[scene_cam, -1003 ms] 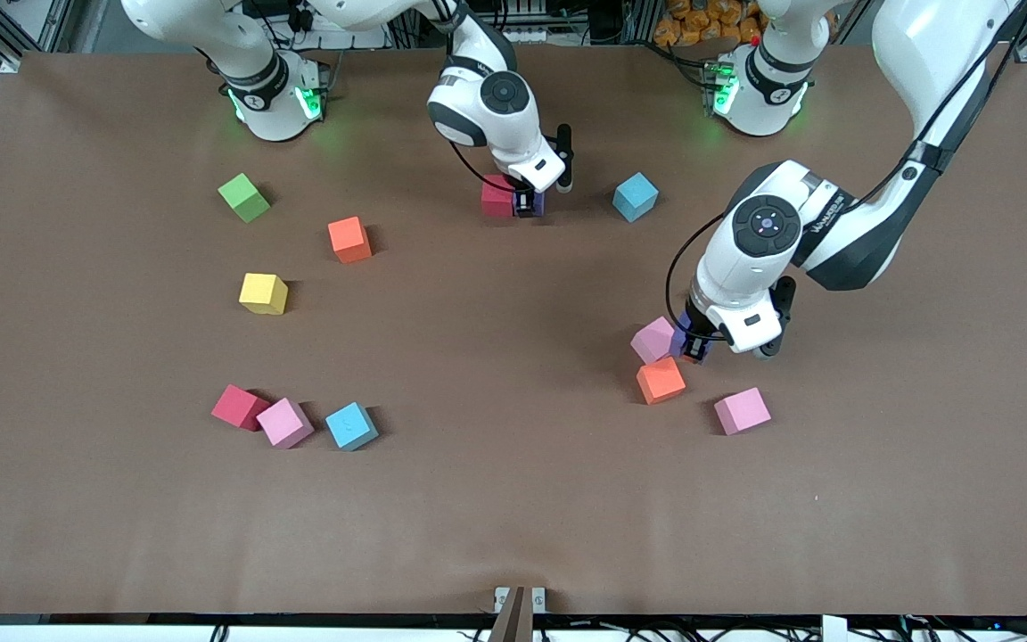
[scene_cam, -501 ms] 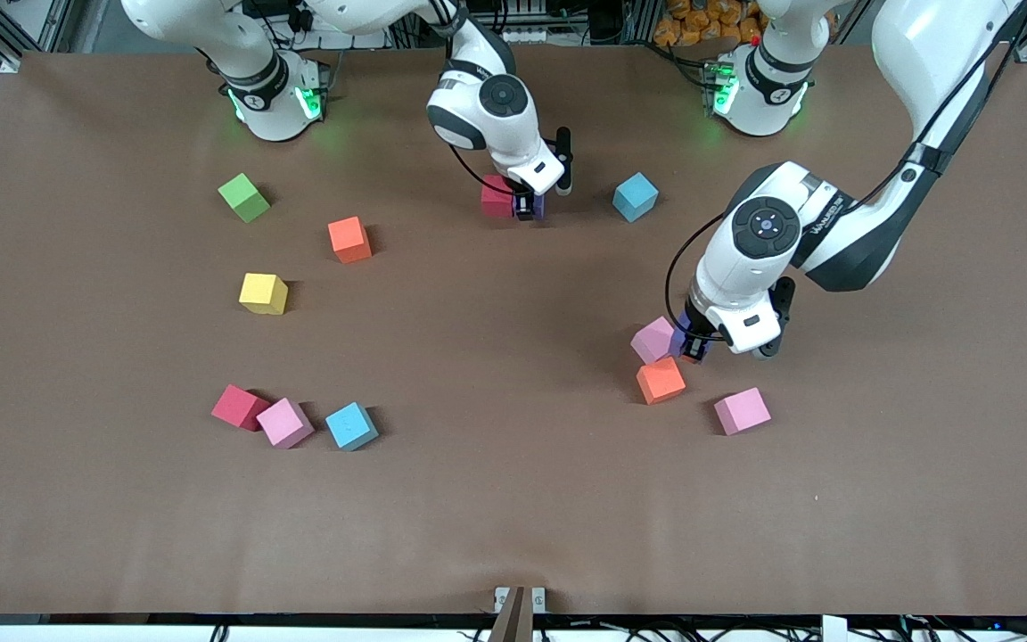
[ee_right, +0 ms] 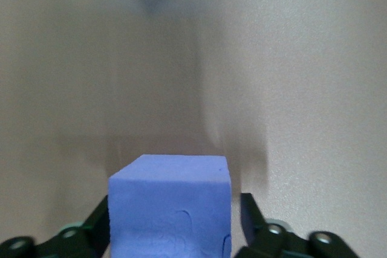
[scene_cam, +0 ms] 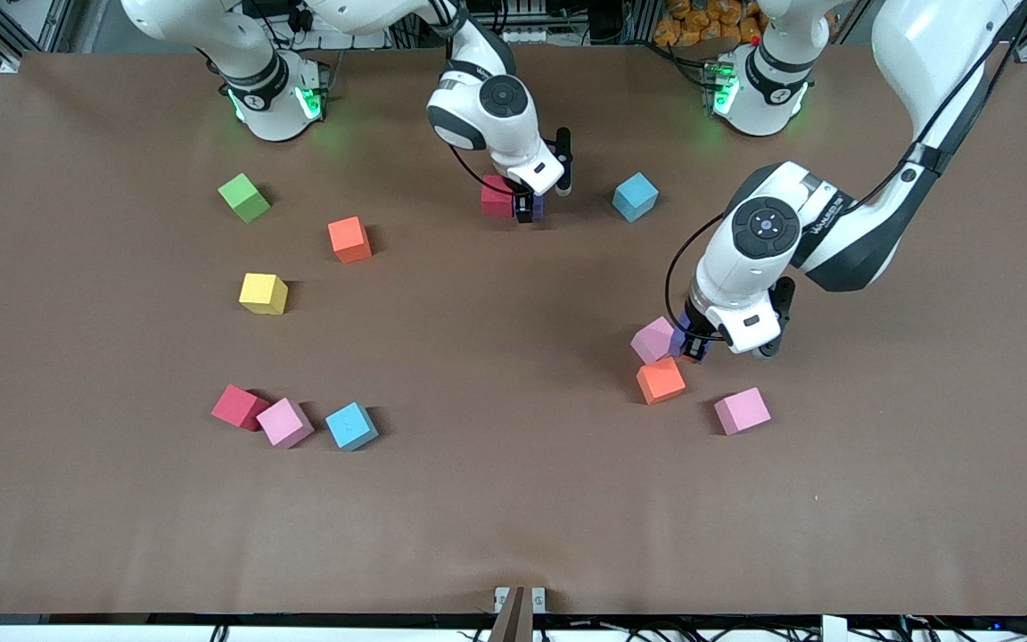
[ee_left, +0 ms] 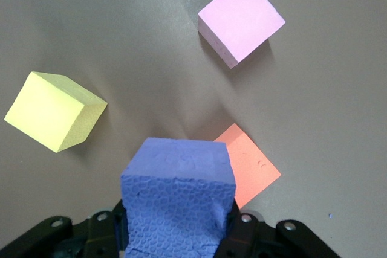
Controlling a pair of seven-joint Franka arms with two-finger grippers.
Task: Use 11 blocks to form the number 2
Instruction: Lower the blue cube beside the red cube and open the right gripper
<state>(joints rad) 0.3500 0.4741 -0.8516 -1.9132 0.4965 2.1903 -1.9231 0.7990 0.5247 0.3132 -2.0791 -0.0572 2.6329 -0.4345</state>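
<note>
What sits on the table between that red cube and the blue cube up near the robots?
In the front view, between the red cube and the light blue cube, the right gripper is opening around a purple cube; otherwise bare table.

The right gripper (scene_cam: 527, 207) is pointing down near the robots' edge of the table, fingers opening around a purple block (ee_right: 170, 206). The left gripper (scene_cam: 694, 346) is reaching toward mid-table, gripping another purple block (ee_left: 176, 199).

Cubes on the desk (scene_cam: 513, 517), fourteen in all:
- red cubes (scene_cam: 240, 407) (scene_cam: 497, 196): 2
- purple cubes (ee_left: 178, 200) (ee_right: 170, 209): 2
- pink cubes (scene_cam: 284, 423) (scene_cam: 654, 340) (scene_cam: 742, 411): 3
- yellow cubes (scene_cam: 263, 293) (ee_left: 54, 110): 2
- orange cubes (scene_cam: 349, 239) (scene_cam: 661, 380): 2
- light blue cubes (scene_cam: 351, 425) (scene_cam: 636, 197): 2
- green cube (scene_cam: 244, 197): 1
</note>
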